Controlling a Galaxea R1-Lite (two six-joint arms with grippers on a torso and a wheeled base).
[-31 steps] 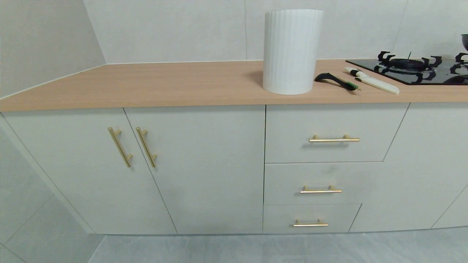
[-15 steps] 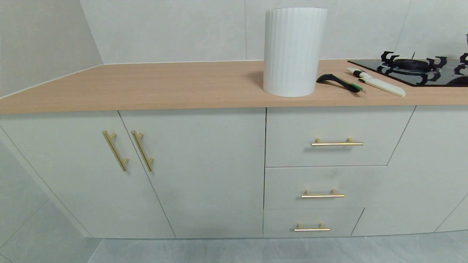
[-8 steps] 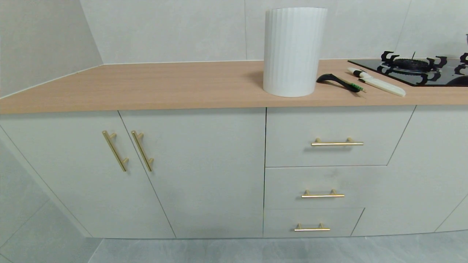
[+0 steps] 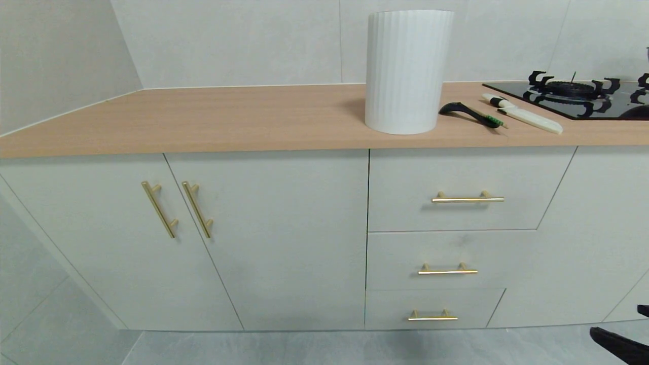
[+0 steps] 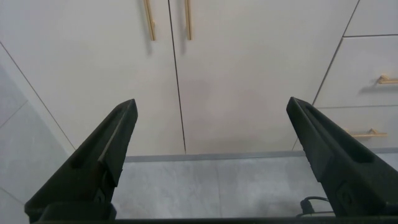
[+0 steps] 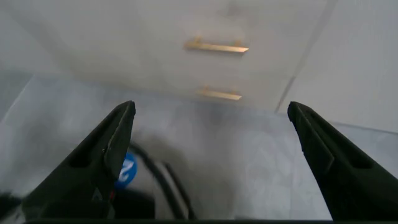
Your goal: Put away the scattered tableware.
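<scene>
Entering at 5 o'clock, the open, empty right end effector (image 6: 209, 112) is sitting nearest the knife (image 4: 530, 119), lying at its 11 o'clock on the desk (image 4: 228, 116), axis 10-to-4.

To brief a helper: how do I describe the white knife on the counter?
Find the tall white ribbed canister on the wooden counter. Right of it, before the black hob, lie two utensils. The knife is the pale, straight one; the black utensil beside it curves.

Pale grey tiled walls (image 4: 228, 40) meet at the far left corner of a wooden tabletop (image 4: 203, 116). Beneath it stand light cabinet doors (image 4: 274, 238) and three drawers (image 4: 456, 172) with brass bar handles (image 4: 467, 199). Grey floor tiles (image 4: 304, 350) run along the base.
</scene>
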